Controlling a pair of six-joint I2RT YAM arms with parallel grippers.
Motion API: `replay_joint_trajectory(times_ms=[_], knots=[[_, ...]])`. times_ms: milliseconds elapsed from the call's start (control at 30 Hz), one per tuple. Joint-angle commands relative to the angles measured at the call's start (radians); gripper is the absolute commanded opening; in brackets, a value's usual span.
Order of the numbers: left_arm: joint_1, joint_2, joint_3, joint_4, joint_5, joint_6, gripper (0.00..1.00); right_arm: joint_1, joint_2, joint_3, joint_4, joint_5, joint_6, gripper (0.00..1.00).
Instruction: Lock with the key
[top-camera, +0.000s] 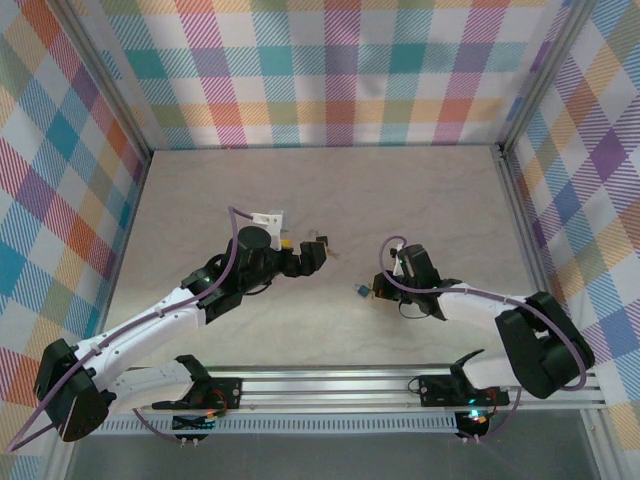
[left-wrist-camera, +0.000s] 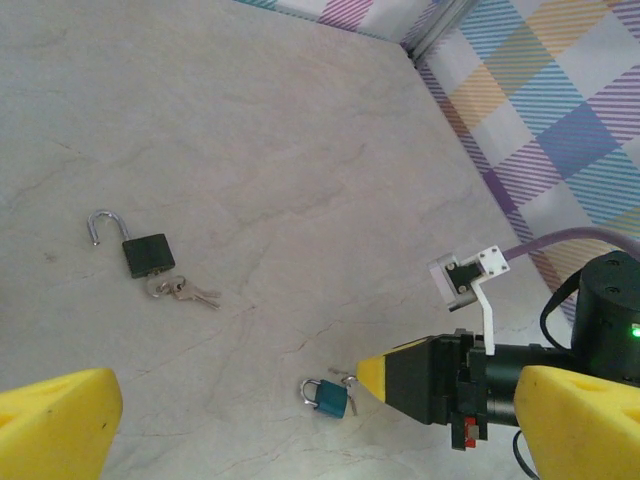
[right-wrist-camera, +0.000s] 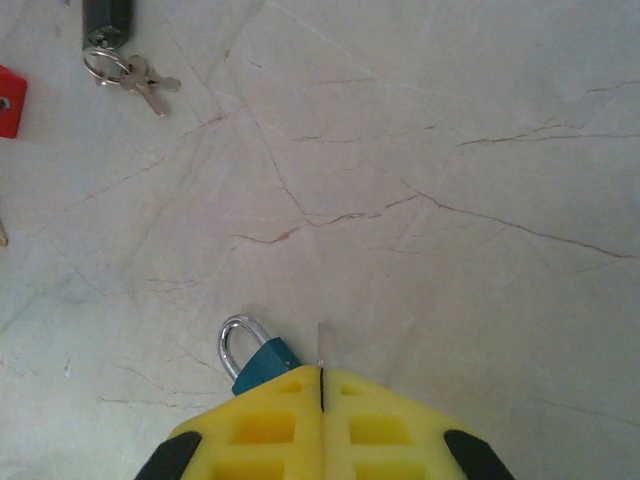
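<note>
From above, the left gripper (top-camera: 315, 256) is over the middle of the table (top-camera: 300, 180). The right gripper (top-camera: 373, 289) is low on the table to its right, with the blue padlock (top-camera: 357, 291) just beside its tip. In the left wrist view, the two yellow fingers (left-wrist-camera: 55, 420) of the left gripper stand wide apart at the bottom corners and hold nothing. On the table beyond them lies the black padlock (left-wrist-camera: 148, 253) with its shackle swung open and a small bunch of keys (left-wrist-camera: 183, 291) at its lower end. The blue padlock lies nearer, by the yellow tip of the right gripper. In the right wrist view, the right fingers (right-wrist-camera: 270, 430) are pressed together and the key (right-wrist-camera: 322, 345) is pinched in the seam between them, with its thin silver blade sticking out forward. The blade is just to the right of the blue padlock; I cannot tell if they touch. A red object (right-wrist-camera: 9, 100) shows at the left edge.
</note>
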Motion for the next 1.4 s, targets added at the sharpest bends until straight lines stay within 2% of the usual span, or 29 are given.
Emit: replay_joint_trajectory(times_ms=[0, 400, 600, 867, 1067, 1367], knots=[[0.001, -0.004, -0.015, 0.026, -0.006, -0.004, 1.0, -0.007, 0.02, 0.034, -0.022, -0.028, -0.019, 0.0], [0.0, -0.016, -0.023, 0.024, -0.011, -0.003, 1.0, -0.011, 0.043, 0.058, -0.077, 0.003, -0.017, 0.0], [0.0, -0.027, -0.027, 0.024, -0.018, -0.003, 1.0, -0.012, 0.037, 0.065, -0.103, 0.013, -0.02, 0.1], [0.0, -0.042, -0.03, 0.024, -0.033, 0.002, 1.0, -0.016, 0.018, 0.065, -0.121, 0.018, -0.024, 0.18], [0.0, -0.046, -0.029, 0.017, -0.035, 0.007, 1.0, -0.017, -0.009, 0.061, -0.139, 0.037, -0.028, 0.3], [0.001, -0.075, -0.044, 0.009, -0.045, 0.008, 1.0, -0.017, -0.123, -0.002, -0.041, -0.015, -0.053, 0.58]])
